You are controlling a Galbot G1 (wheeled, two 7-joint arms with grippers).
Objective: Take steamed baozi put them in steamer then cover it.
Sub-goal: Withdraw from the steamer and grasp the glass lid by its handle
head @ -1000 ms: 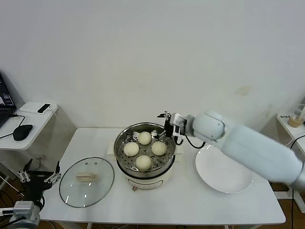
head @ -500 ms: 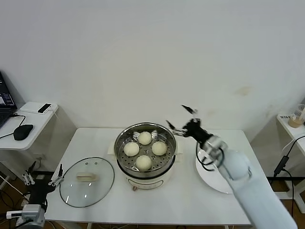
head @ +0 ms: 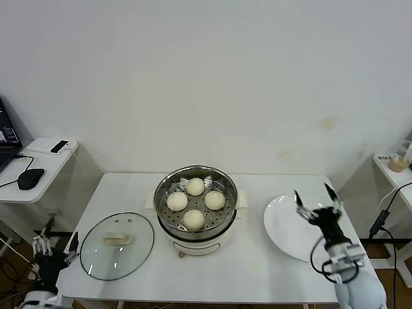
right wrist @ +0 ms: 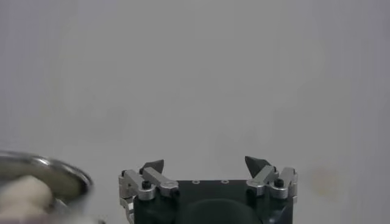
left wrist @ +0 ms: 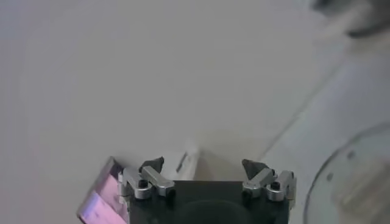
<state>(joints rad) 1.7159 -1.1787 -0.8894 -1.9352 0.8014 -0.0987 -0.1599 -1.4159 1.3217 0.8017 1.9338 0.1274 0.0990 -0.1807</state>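
Observation:
Four cream-white baozi point(head: 194, 203) lie in the shiny steel steamer point(head: 164, 187) on its cream pot base at the table's middle. The steamer's rim and one baozi also show in the right wrist view point(right wrist: 46, 167). The clear glass cover point(head: 117, 245) with its cream bar handle lies flat on the table left of the steamer; its rim shows in the left wrist view point(left wrist: 341, 176). My right gripper point(head: 317, 196) is open and empty, above the white plate at the right. My left gripper point(head: 56, 237) is open and empty, high beyond the table's left edge.
A flat white plate point(head: 286, 235) lies on the table right of the steamer. A side table point(head: 38, 161) with a mouse and a small device stands at the far left. A cup point(head: 400, 158) stands on a shelf at the far right.
My right arm has drawn back from the steamer's far rim to the right and toward me, over the plate. My left gripper has sunk a little lower at the left edge.

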